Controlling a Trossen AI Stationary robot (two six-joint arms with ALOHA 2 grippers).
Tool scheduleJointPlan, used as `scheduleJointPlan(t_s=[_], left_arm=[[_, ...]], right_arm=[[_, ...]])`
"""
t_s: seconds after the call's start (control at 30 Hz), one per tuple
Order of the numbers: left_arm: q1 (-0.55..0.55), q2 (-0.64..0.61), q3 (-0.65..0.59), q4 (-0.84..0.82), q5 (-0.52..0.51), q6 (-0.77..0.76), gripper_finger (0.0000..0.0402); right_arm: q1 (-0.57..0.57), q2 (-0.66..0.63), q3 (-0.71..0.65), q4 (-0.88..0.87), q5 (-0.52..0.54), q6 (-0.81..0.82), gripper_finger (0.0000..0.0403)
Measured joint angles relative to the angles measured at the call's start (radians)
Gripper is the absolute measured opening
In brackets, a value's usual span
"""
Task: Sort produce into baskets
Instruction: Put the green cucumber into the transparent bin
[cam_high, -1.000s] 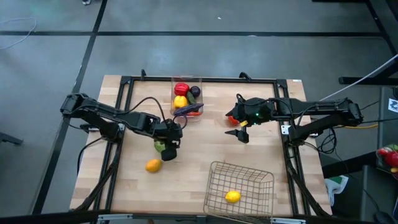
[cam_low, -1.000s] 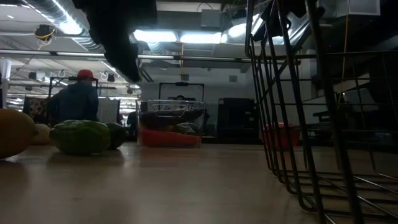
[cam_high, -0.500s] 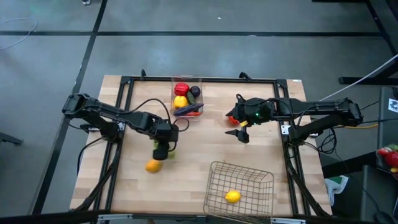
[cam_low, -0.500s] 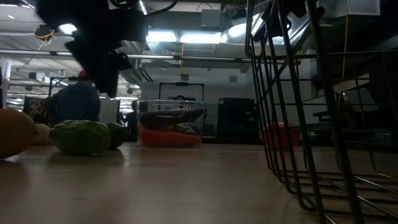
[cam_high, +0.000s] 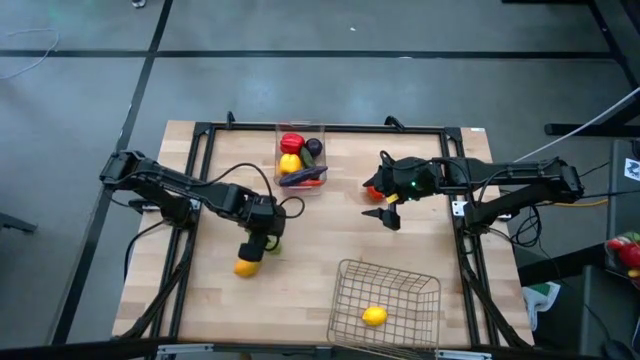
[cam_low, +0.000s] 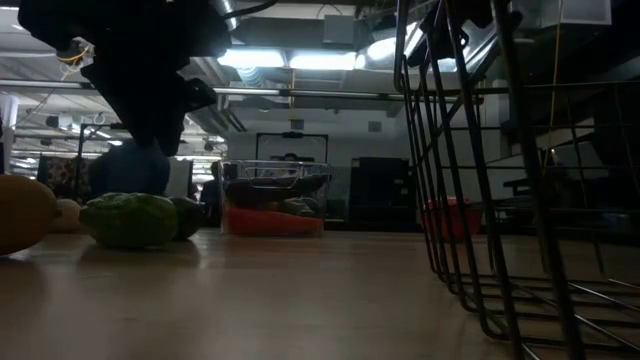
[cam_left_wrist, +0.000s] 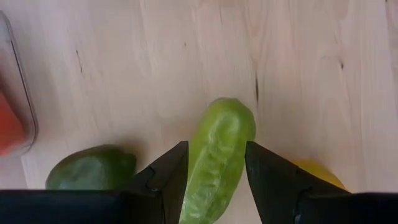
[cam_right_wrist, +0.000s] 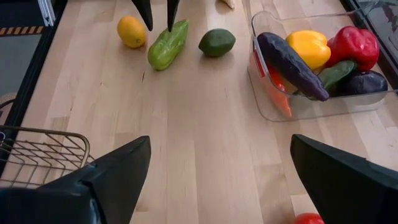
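A light green long vegetable (cam_left_wrist: 217, 155) lies on the table between a dark green fruit (cam_left_wrist: 93, 168) and an orange-yellow fruit (cam_high: 247, 266). My left gripper (cam_left_wrist: 216, 177) is open above it, one finger on either side of its middle, pointing down. The right wrist view shows the vegetable (cam_right_wrist: 168, 45) under those fingers. The clear bin (cam_high: 300, 160) at the far middle holds red, yellow, green and purple produce. The wire basket (cam_high: 385, 295) at the near edge holds a yellow fruit (cam_high: 374, 316). My right gripper (cam_high: 385, 212) is open and empty, right of the bin.
A red fruit (cam_high: 372, 190) lies on the table right beside my right gripper; it also shows in the right wrist view (cam_right_wrist: 308, 219). A purple eggplant (cam_right_wrist: 289, 56) lies across the bin's rim. Bare wood lies between the bin and the wire basket.
My left gripper has gone toward the table's near edge and a little left, and has come down over the light green vegetable. The produce and my right arm have stayed where they were.
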Motion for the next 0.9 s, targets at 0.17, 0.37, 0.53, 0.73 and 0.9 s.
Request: scheduleJointPlan(t_s=[0.17, 0.37, 0.53, 0.73, 0.9], left_arm=[[0.000, 0.000, 0.000, 0.000, 0.000, 0.009, 0.0155], [0.001, 0.000, 0.000, 0.000, 0.000, 0.011, 0.0155], [0.001, 0.000, 0.000, -0.001, 0.000, 0.011, 0.0155], [0.001, -0.002, -0.011, -0.078, -0.007, 0.012, 0.0155], [0.006, -0.002, -0.044, -0.078, -0.009, -0.073, 0.0167]], right_arm=[[0.000, 0.000, 0.000, 0.001, 0.000, 0.000, 0.0383], [0.000, 0.000, 0.000, 0.001, 0.000, 0.001, 0.0383], [0.000, 0.000, 0.000, 0.001, 0.000, 0.002, 0.0383], [0.000, 0.000, 0.000, 0.002, 0.000, 0.002, 0.0383], [0.000, 0.000, 0.000, 0.002, 0.000, 0.002, 0.0383]])
